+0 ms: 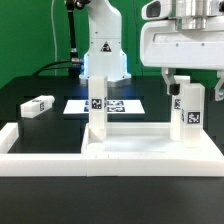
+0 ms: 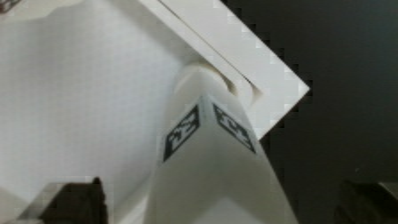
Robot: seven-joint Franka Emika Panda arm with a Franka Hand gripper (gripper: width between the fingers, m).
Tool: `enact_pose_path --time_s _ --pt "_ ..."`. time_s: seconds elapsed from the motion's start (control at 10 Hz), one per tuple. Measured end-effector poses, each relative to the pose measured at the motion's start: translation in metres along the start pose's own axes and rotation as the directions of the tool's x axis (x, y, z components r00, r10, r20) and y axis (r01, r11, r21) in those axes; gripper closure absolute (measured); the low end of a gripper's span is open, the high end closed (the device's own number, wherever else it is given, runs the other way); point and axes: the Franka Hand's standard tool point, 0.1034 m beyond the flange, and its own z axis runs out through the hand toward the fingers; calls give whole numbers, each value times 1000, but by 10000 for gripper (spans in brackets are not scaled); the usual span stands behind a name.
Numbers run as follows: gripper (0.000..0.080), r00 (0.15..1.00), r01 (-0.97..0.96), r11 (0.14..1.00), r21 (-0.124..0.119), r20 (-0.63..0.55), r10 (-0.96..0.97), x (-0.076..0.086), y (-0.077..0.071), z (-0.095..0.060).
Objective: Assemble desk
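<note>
The white desk top (image 1: pixel 150 140) lies rim-up at the front of the table. Three square legs stand upright in it, one (image 1: pixel 97 105) at the corner on the exterior view's left and two near the corner on its right, one behind the other. My gripper (image 1: pixel 188 88) hangs over one of the right legs, open, with its fingers straddling the leg's upper end. In the wrist view that tagged leg (image 2: pixel 214 150) rises from the top's corner (image 2: pixel 89 90) between my dark fingers (image 2: pixel 71 205), with a gap on each side. Another leg (image 1: pixel 37 104) lies loose on the black table at the left.
The marker board (image 1: pixel 118 104) lies flat behind the desk top. Long white border bars (image 1: pixel 40 160) run along the front and the left. The robot's white base (image 1: pixel 103 50) stands at the back centre.
</note>
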Motion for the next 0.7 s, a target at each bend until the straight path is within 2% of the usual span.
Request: enact_pose_path --time_s 0.1,0.2,0.3,0.4,0.5,0.6,0.7 --pt "150 986 165 986 -24 -22 -166 -1 -2 1" --pt "150 961 275 961 -33 -27 -276 -1 -7 -1" --pt "150 921 386 922 -28 -44 -387 3 -8 -2" --pt "150 933 356 934 -23 -43 -357 3 -8 -2" --pt "251 933 356 934 -23 -43 -357 3 -8 -2" --pt "251 942 331 943 -21 -44 -332 3 -8 -2" --pt "453 971 236 972 -14 -44 -237 2 -9 -2"
